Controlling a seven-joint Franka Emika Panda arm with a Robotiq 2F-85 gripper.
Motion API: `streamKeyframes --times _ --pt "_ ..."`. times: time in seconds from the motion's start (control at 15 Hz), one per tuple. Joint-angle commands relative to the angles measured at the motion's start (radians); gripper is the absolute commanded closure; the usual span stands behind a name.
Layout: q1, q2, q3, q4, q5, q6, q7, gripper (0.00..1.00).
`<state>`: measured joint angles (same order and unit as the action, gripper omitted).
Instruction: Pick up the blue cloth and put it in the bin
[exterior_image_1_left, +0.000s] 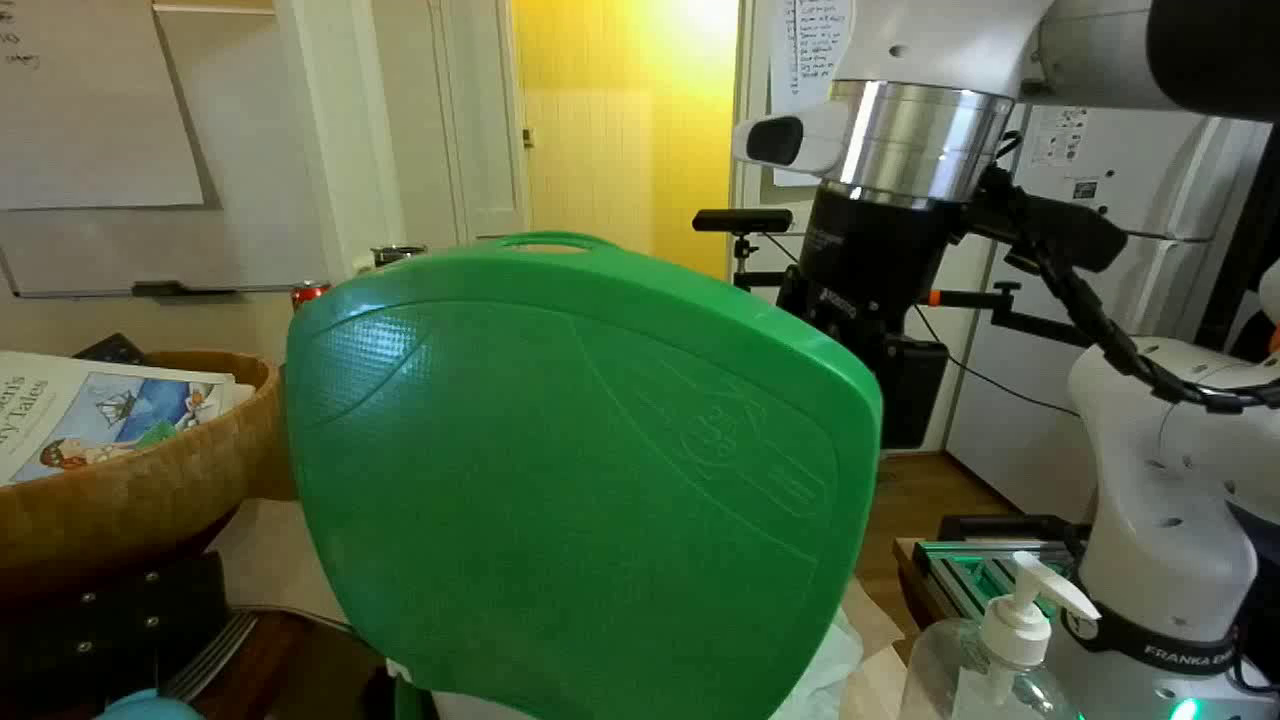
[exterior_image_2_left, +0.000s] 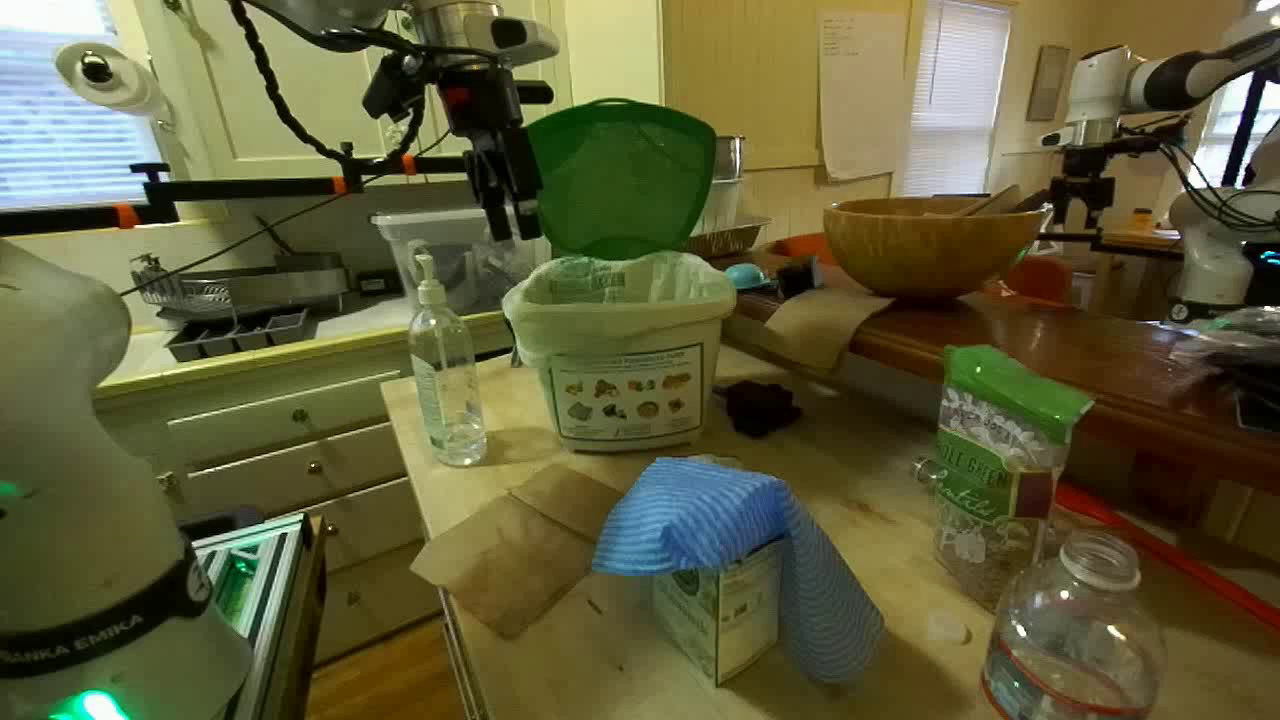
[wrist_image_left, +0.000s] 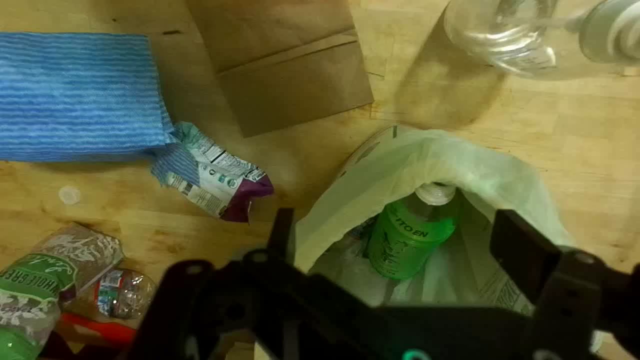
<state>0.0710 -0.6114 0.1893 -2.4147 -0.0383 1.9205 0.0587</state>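
Blue cloth (exterior_image_2_left: 690, 512) draped over a carton (exterior_image_2_left: 748, 608) near the bin (exterior_image_2_left: 628, 398).
Above the bin, the tool (exterior_image_2_left: 513, 222) hangs spread wide.

The green-labelled bottle (wrist_image_left: 407, 242) reads "ITO EN", the lentil bag (exterior_image_2_left: 1000, 475) "WHOLE GREEN", the arm base (exterior_image_1_left: 1165, 590) "FRANKA EMIKA", the book (exterior_image_1_left: 115, 415) "…ry Tales".

In the wrist view the edge cuts off the blue cloth (wrist_image_left: 75, 97), up and left of the gripper (wrist_image_left: 400, 242), and the pump bottle (wrist_image_left: 530, 55), up and right; the gripper covers part of the bin (wrist_image_left: 377, 143) beyond it. In an exterior view the green lid (exterior_image_1_left: 590, 470), in front, hides some of the gripper
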Motion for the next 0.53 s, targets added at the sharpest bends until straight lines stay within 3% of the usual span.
streamKeyframes --times 0.0,0.33,0.47 --pt "0.018 0.003 -0.014 0.003 -0.01 -0.004 0.009 0.0" --pt "0.018 0.003 -0.014 0.003 -0.01 -0.004 0.009 0.0" --pt "-0.052 -0.016 0.003 -0.022 -0.088 0.008 0.121 0.0"
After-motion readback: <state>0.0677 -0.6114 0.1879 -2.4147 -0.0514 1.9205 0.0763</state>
